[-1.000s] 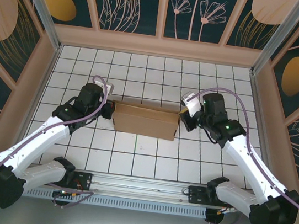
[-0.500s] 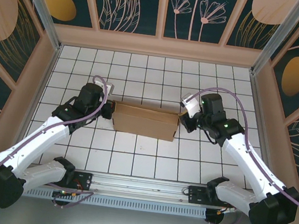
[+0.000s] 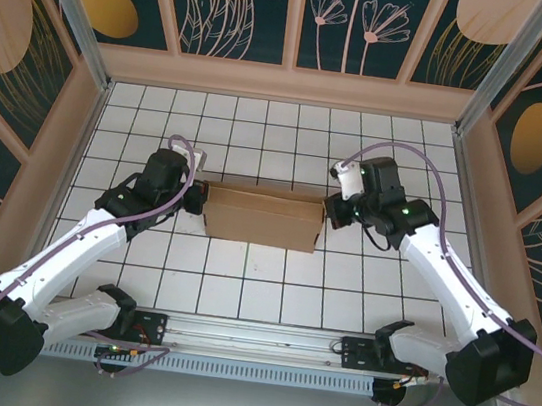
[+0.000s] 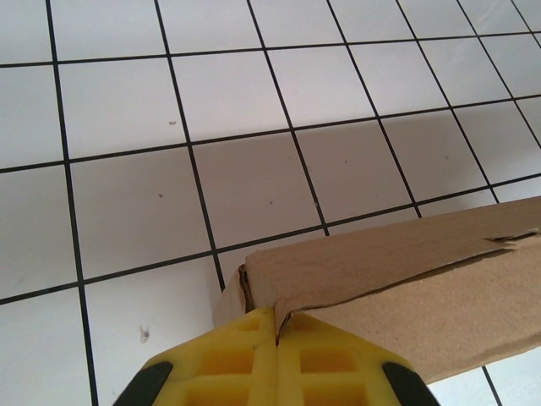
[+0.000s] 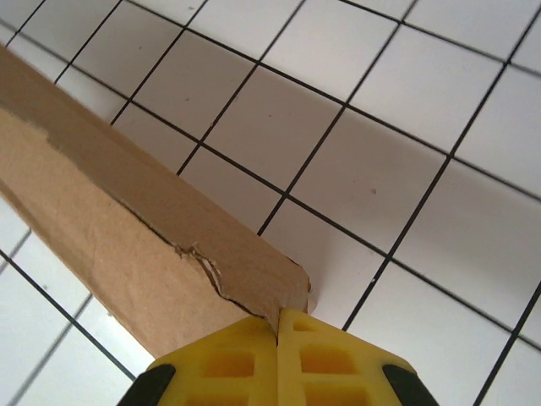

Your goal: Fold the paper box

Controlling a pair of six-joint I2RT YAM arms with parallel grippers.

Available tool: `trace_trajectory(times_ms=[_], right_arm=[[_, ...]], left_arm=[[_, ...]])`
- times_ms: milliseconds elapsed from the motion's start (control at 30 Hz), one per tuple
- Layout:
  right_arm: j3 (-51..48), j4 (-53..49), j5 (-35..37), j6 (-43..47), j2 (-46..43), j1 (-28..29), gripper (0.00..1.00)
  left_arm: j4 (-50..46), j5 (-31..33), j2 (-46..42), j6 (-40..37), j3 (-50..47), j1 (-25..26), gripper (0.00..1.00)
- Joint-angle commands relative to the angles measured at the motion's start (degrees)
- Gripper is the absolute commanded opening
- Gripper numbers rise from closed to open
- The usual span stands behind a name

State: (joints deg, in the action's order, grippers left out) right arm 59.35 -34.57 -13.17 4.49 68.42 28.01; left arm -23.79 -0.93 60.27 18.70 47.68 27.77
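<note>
Now we see the paper box held in the air above the white gridded tabletop, lengthways between our two arms. Our left gripper is clenched, its yellow fingertips meeting at the box's left end. Our right gripper is likewise clenched at the right end. Both pinch cardboard.

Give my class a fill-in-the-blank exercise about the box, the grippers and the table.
The box is made of brown ____.
The left gripper and right gripper both have ____ fingers.
The table has white squares with ____ lines between them.
The number of grippers pinching the box is ____.
Missing words: cardboard; yellow; black; two.
</note>
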Motion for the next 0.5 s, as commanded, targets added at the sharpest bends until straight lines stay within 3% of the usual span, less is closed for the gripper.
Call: trace_trajectory(times_ms=[0, 167, 467], right_arm=[[2.4, -2.4, -0.9, -11.1, 1.8, 0.3, 0.00], [2.4, -0.2, -0.1, -24.6, 1.8, 0.3, 0.00], [6.0, -1.5, -1.9, -32.3, 3.7, 0.3, 0.00]], left_arm=[[-3.1, -0.6, 1.0, -0.2, 0.3, 0.3, 0.00], [-3.1, -0.5, 0.9, -0.2, 0.2, 0.3, 0.00], [-3.4, -0.4, 0.5, 0.0, 0.2, 0.3, 0.00]])
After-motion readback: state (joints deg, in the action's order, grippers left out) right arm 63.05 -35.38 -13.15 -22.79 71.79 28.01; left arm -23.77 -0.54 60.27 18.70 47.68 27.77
